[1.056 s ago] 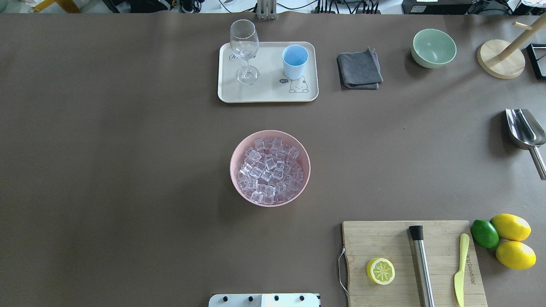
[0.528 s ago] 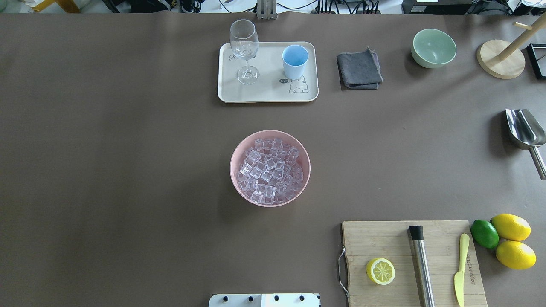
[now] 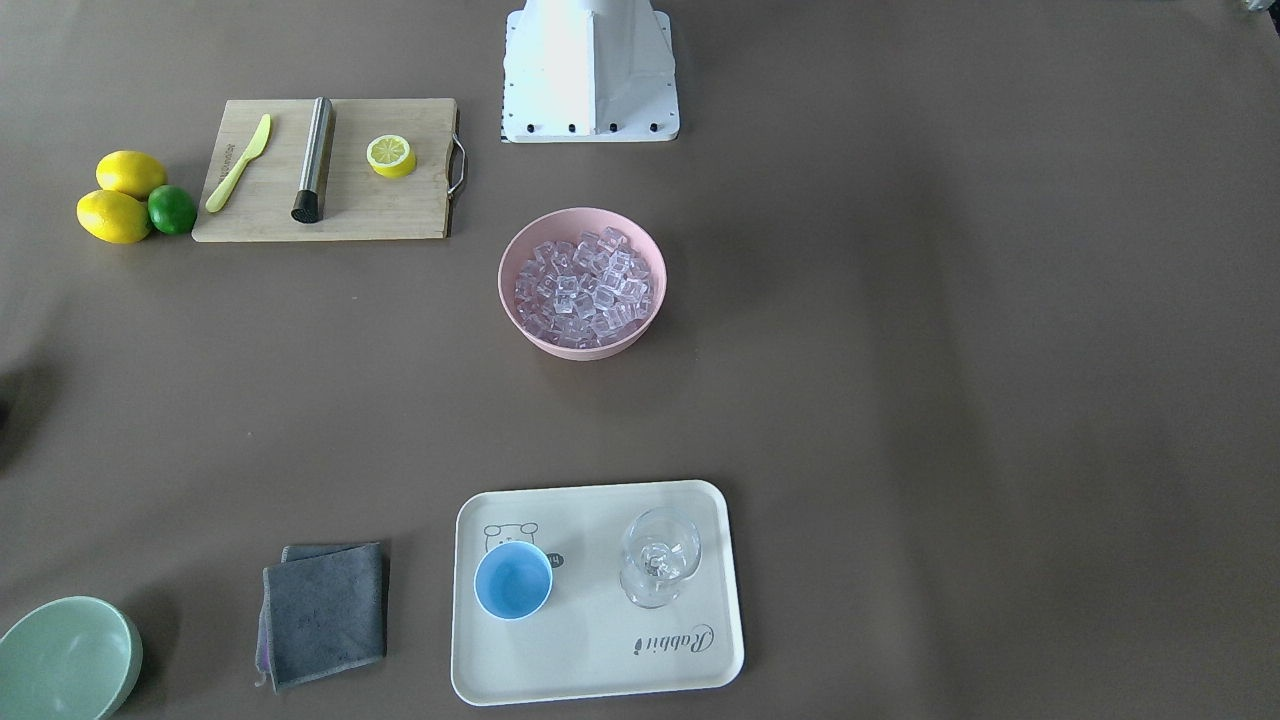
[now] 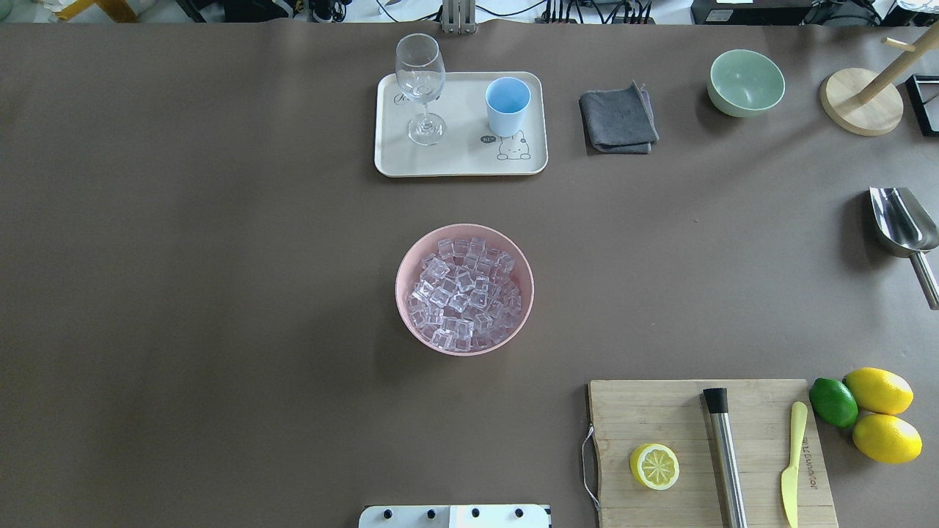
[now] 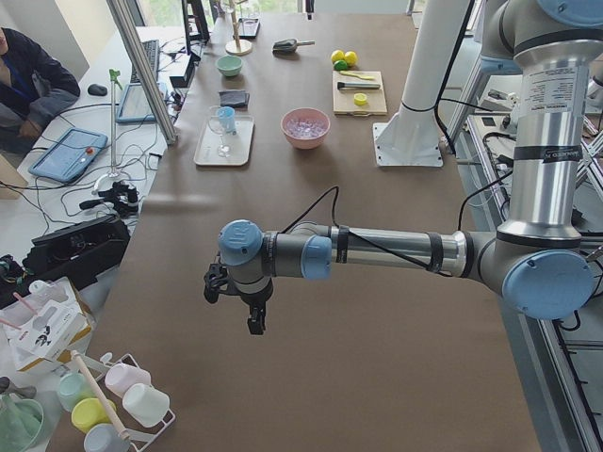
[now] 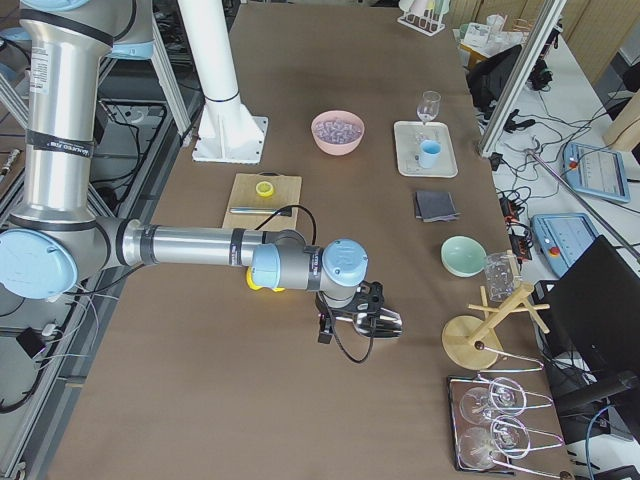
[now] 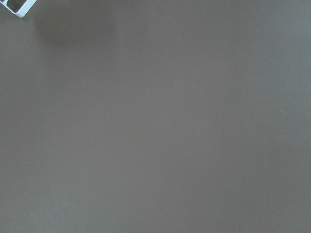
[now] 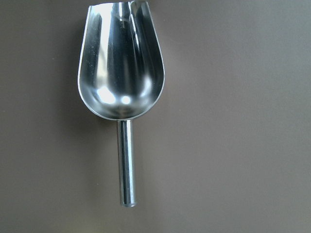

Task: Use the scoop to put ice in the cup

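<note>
Overhead exterior: pink bowl heaped with ice, cup empty on tray; left claw and right claw, cannot tell whether clenched.

Left arm stretched out level, left claw pointing down, right arm stretched level, right claw pointing down

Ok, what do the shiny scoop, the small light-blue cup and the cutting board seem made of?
Shiny deep-troughed scoop: polished steel, probably; mirror-like reflections.
Small light-blue handleless cup: matte, opaque, likely plastic or ceramic.
Rectangular cutting board: pale wood or bamboo, visible grain lines.
</note>
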### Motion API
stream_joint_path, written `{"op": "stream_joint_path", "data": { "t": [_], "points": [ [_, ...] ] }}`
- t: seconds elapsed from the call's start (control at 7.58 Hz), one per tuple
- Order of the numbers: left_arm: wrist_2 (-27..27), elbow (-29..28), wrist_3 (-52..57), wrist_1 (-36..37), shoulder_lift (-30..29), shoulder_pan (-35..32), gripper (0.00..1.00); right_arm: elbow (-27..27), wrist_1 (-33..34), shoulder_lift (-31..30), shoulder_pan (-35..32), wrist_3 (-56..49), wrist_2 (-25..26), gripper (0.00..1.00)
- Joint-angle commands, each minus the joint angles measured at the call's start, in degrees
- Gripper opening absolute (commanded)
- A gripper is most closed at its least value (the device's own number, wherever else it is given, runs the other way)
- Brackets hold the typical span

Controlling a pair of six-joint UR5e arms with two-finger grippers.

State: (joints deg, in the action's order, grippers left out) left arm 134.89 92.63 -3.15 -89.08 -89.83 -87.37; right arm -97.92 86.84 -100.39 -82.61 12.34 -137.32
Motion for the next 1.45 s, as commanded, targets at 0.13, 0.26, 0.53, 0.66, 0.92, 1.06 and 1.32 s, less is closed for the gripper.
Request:
{"op": "stream_joint_path", "data": {
  "t": [0.13, 0.26, 0.53, 0.66, 0.92, 1.06, 1.32],
  "points": [
    [-0.4, 0.2, -0.1, -2.0, -0.6, 6.5, 0.98, 4.0, -9.2, -1.5, 8.8, 6.3, 5.8, 1.00],
    [-0.2, 0.2, -0.1, -2.0, -1.6, 6.5, 0.98, 7.1, -13.1, -1.1, 9.3, 6.4, 5.7, 1.00],
    [-0.3, 1.9, 0.0, -2.1, -5.5, 11.0, 0.98, 7.0, -13.2, 1.5, 9.7, 10.0, 4.4, 1.00],
    [-0.5, 2.9, 0.2, -2.1, -8.0, 14.5, 0.98, 7.0, -13.0, 2.4, 9.9, 10.5, 4.3, 1.00],
    [-0.7, 5.4, 0.4, -6.1, -10.2, 21.0, 0.98, 7.5, -13.0, 3.2, 10.6, 10.6, 4.2, 1.00],
    [-0.7, 5.8, 0.2, -9.8, -10.3, 24.6, 0.98, 8.1, -13.0, 3.2, 12.0, 10.6, 4.1, 1.00],
    [-1.0, 5.5, -0.1, -15.8, -13.3, 32.3, 0.98, 9.3, -13.0, 3.2, 13.3, 10.5, 4.2, 1.00]
  ]
}}
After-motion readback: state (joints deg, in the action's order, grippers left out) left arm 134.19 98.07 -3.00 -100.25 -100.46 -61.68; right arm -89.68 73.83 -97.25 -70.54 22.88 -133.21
